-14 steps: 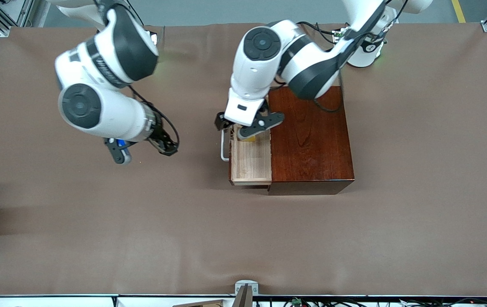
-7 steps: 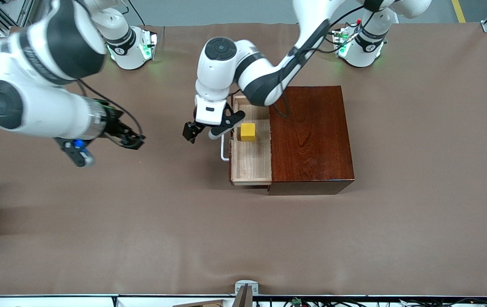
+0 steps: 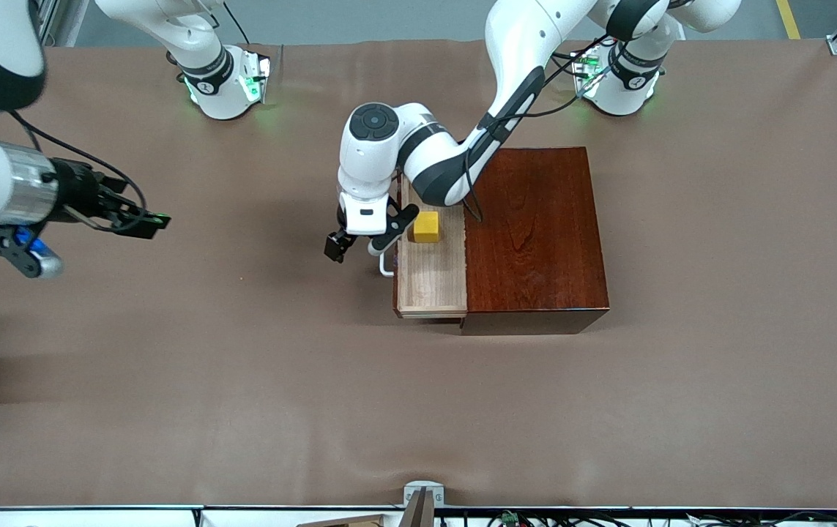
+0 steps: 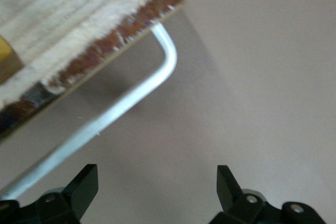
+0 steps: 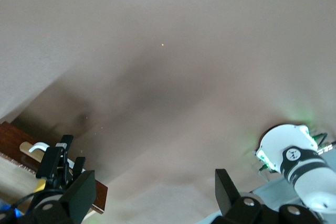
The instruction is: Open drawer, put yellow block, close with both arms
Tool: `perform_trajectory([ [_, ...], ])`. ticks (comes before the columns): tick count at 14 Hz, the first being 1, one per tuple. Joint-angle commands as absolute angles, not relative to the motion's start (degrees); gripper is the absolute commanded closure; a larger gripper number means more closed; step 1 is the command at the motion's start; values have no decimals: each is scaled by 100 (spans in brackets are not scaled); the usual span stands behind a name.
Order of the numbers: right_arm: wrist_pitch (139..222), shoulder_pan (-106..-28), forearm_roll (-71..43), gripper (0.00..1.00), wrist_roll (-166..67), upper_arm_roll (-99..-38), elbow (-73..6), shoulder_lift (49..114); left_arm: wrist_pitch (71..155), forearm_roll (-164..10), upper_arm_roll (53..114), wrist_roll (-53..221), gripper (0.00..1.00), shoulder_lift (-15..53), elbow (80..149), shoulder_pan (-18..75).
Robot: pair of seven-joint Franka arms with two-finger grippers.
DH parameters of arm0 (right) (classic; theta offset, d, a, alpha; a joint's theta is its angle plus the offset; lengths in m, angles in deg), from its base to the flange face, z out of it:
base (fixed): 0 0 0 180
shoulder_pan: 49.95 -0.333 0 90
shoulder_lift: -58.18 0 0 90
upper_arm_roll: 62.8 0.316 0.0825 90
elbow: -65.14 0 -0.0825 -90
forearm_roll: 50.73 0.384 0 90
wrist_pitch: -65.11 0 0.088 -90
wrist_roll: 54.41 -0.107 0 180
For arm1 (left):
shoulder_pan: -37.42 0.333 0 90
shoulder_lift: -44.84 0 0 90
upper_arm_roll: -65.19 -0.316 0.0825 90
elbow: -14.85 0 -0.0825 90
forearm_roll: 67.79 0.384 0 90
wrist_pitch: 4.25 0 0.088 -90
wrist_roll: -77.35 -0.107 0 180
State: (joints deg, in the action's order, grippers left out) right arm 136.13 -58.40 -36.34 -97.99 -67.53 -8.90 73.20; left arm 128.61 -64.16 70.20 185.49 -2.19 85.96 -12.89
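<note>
The drawer [image 3: 430,282] stands pulled out of the mahogany box [image 3: 535,234] toward the right arm's end of the table. The yellow block [image 3: 426,227] lies free on its pale wood floor. My left gripper [image 3: 359,244] is open and empty, low beside the white handle [image 3: 386,265], on the side away from the box. In the left wrist view the handle [image 4: 131,103] runs past one fingertip [image 4: 84,182], with the drawer front [image 4: 105,45] and a sliver of the yellow block [image 4: 5,51] past it. My right gripper [image 3: 88,238] hangs open and empty, high over bare table at the right arm's end.
Brown cloth covers the table [image 3: 418,410]. The two green-lit arm bases [image 3: 224,80] [image 3: 619,80] stand along its edge farthest from the front camera. The right wrist view shows the right arm's base [image 5: 291,156] and, farther off, the left gripper [image 5: 58,166] at the handle.
The left gripper has let go of the yellow block in the drawer and moved out to the handle. The right arm has swung up and away toward its end of the table.
</note>
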Motion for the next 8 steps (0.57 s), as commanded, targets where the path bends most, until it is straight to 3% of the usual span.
perform_trajectory([
  [1, 13577, -5129, -3850, 0, -9153, -6098, -939, 7041, 12391, -6322, 7002, 18730, 0, -254, 8428, -1277],
  [8, 13577, -4811, -4783, 0, -6911, -5665, -1045, 6250, 11081, -6331, 6914, 19011, 0, -78, 8437, -979],
])
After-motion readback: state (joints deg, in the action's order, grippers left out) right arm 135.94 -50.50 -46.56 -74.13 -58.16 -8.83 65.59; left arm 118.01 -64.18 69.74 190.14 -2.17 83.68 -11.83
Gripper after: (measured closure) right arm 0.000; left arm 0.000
